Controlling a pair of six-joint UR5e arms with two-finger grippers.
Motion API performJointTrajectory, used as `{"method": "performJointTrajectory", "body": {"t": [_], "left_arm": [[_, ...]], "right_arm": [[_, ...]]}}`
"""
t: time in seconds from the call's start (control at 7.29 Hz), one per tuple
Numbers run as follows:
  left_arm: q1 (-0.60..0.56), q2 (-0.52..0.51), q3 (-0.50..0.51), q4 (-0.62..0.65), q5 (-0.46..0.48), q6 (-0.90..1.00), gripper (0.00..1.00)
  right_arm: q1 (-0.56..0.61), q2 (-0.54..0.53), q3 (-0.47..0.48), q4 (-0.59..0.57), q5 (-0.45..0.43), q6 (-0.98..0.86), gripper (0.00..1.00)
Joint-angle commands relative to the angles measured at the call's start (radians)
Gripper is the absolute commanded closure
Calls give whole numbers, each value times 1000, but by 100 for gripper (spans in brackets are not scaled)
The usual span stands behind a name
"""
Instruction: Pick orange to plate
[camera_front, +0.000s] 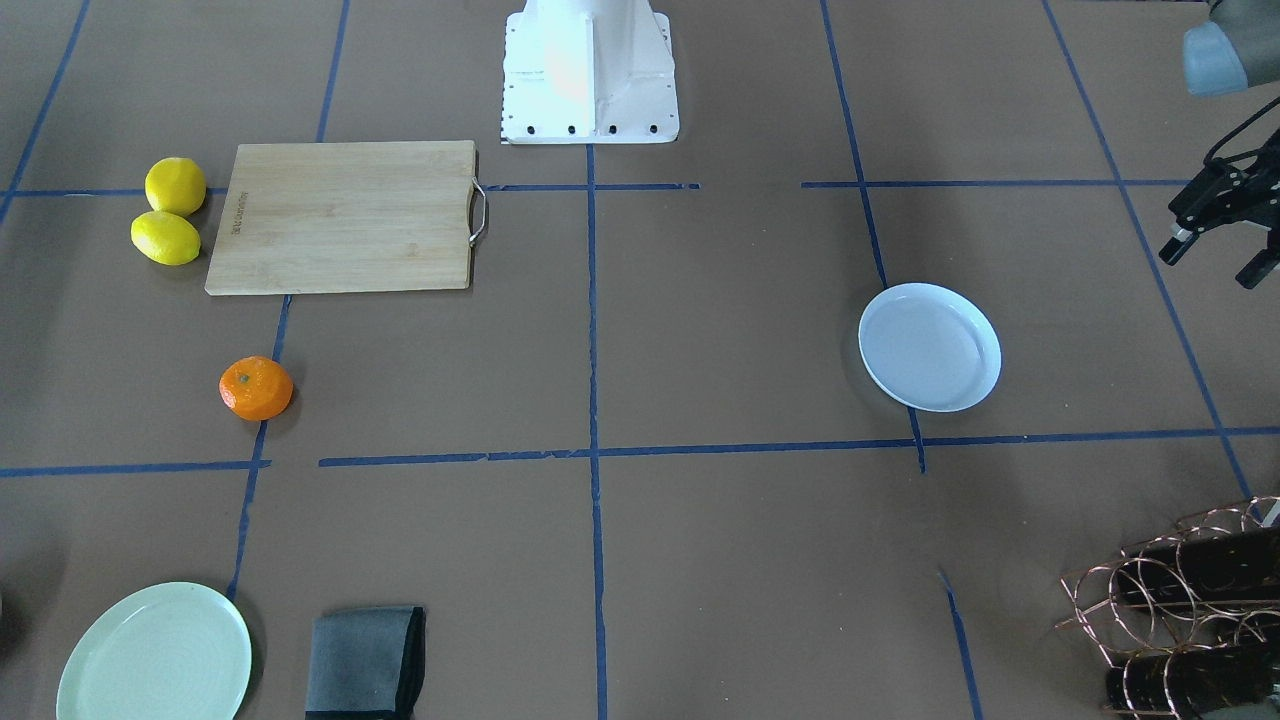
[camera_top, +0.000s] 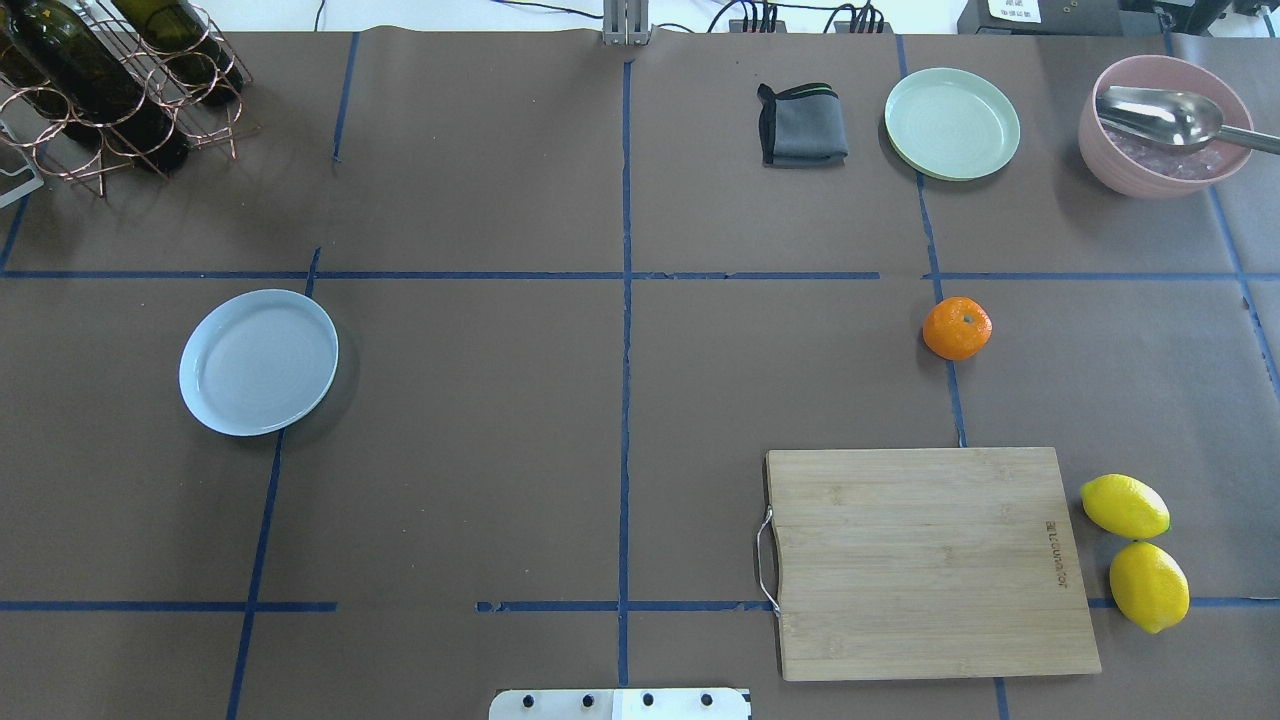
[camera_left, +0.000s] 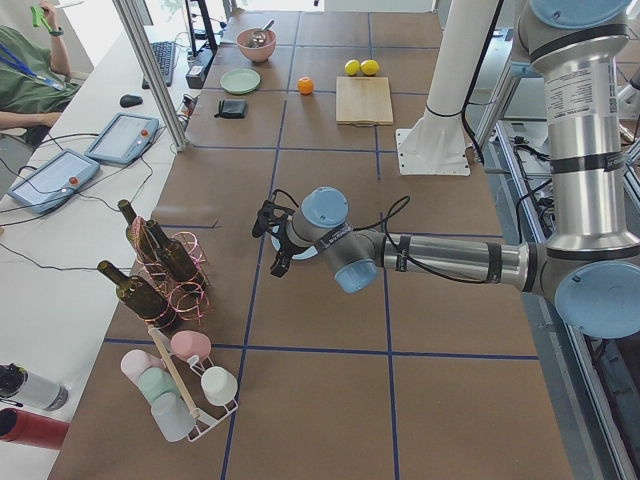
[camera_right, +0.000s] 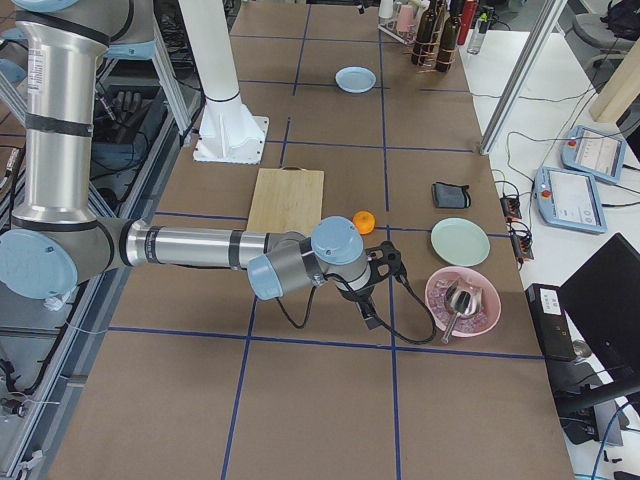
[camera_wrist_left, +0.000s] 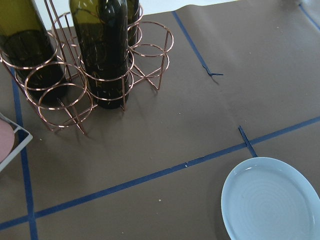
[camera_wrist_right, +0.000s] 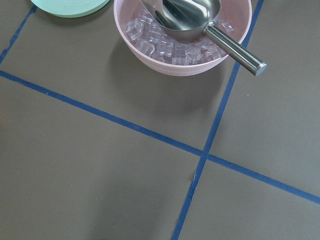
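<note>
The orange rests on the brown table, between the cutting board and the pale green plate. Far across the table lies the pale blue-white plate, with nothing on it; the left wrist view catches its rim. My left gripper hovers open and holding nothing beside that plate, toward the table's end. In the right side view, my right gripper hangs just past the orange, close to the pink bowl; it is open.
A wooden cutting board lies beside two lemons. A pale green plate, a folded grey cloth and a pink bowl of ice with a metal scoop line the far edge. A copper wine rack holds bottles.
</note>
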Motion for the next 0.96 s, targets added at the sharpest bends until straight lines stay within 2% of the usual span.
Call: {"method": "performJointTrajectory", "body": {"t": [0.0, 0.27, 0.55, 0.82], "left_arm": [[213, -17, 16, -2, 195, -310, 25], [359, -79, 68, -3, 333, -469, 28], [429, -143, 143, -5, 387, -519, 28], [440, -145, 161, -7, 400, -517, 31]], "right_arm": [[0, -1, 0, 0, 0, 0, 0], [0, -1, -2, 0, 0, -1, 0], [0, -4, -2, 0, 0, -1, 0], [0, -4, -2, 0, 0, -1, 0]]}}
